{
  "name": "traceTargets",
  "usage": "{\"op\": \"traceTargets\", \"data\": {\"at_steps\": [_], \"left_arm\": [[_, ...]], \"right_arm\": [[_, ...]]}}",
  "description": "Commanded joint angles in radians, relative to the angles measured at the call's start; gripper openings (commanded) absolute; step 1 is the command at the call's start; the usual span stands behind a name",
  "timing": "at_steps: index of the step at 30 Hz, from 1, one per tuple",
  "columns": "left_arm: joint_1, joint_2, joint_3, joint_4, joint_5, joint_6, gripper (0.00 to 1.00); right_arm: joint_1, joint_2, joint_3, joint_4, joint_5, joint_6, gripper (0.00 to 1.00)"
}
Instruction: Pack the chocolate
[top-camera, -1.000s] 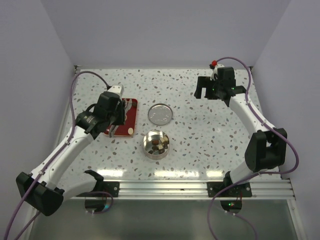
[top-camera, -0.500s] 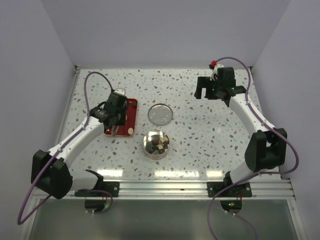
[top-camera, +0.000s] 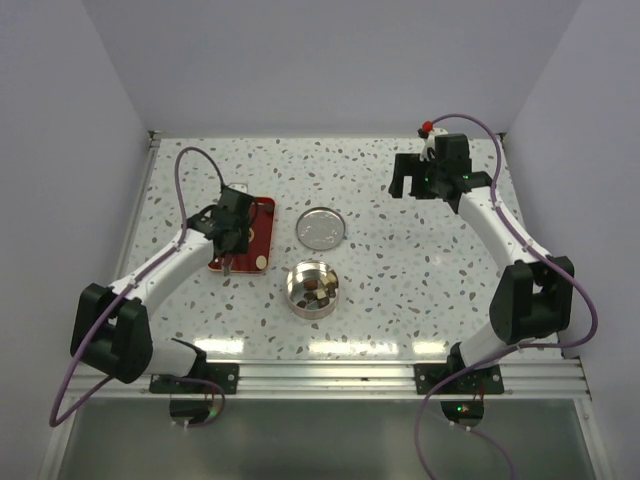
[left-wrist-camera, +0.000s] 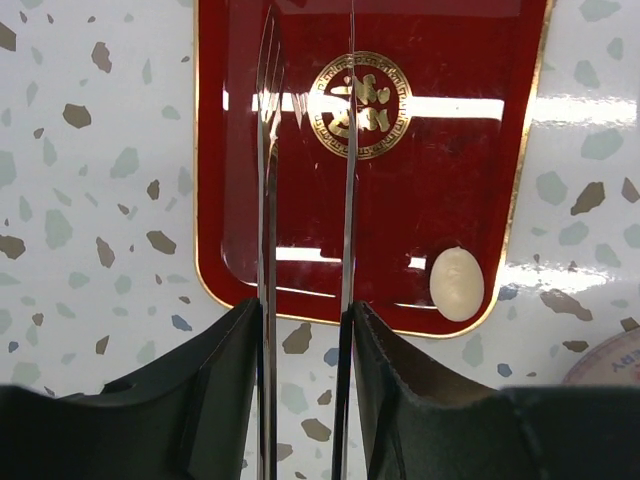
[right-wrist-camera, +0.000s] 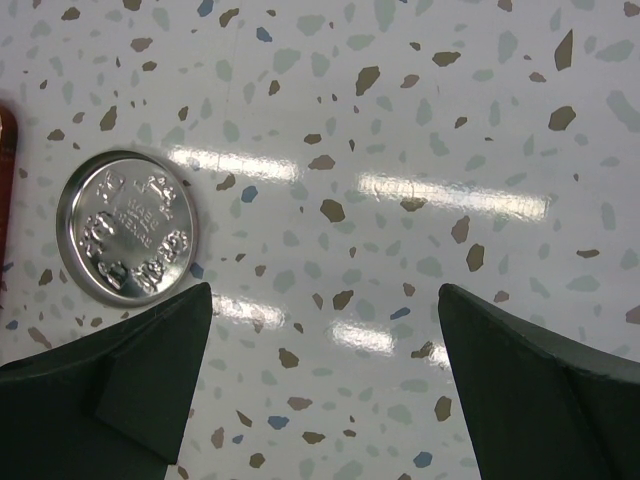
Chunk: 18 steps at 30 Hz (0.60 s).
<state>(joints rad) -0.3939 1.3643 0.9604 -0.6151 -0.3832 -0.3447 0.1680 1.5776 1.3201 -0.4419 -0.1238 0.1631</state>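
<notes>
L gripper (left-wrist-camera: 303, 320) pinching tweezers (left-wrist-camera: 349, 150) over red tray (left-wrist-camera: 440, 150); cream chocolate (left-wrist-camera: 457, 284) in tray's near-right corner, so shift tips there, straddle it, squeeze gently; R gripper (right-wrist-camera: 322, 300) spread wide

Nothing legible: gold emblem (left-wrist-camera: 360, 104) on tray (left-wrist-camera: 455, 170), embossing (right-wrist-camera: 130, 232) on lid (right-wrist-camera: 76, 190).

The left pincer (top-camera: 231, 243) holds tweezers (top-camera: 228, 260) over the red tray (top-camera: 262, 222), near the chocolate (top-camera: 316, 290) in its near-right corner.

White arms (top-camera: 165, 265), purple cables (top-camera: 179, 190), perhaps a red plug (top-camera: 427, 126).
</notes>
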Motion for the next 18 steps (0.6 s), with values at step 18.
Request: {"op": "traceTargets", "data": {"at_steps": [18], "left_arm": [[0.096, 0.071, 0.014, 0.149, 0.021, 0.084, 0.48]], "right_arm": [[-0.002, -0.004, 0.024, -0.008, -0.016, -0.013, 0.99]]}}
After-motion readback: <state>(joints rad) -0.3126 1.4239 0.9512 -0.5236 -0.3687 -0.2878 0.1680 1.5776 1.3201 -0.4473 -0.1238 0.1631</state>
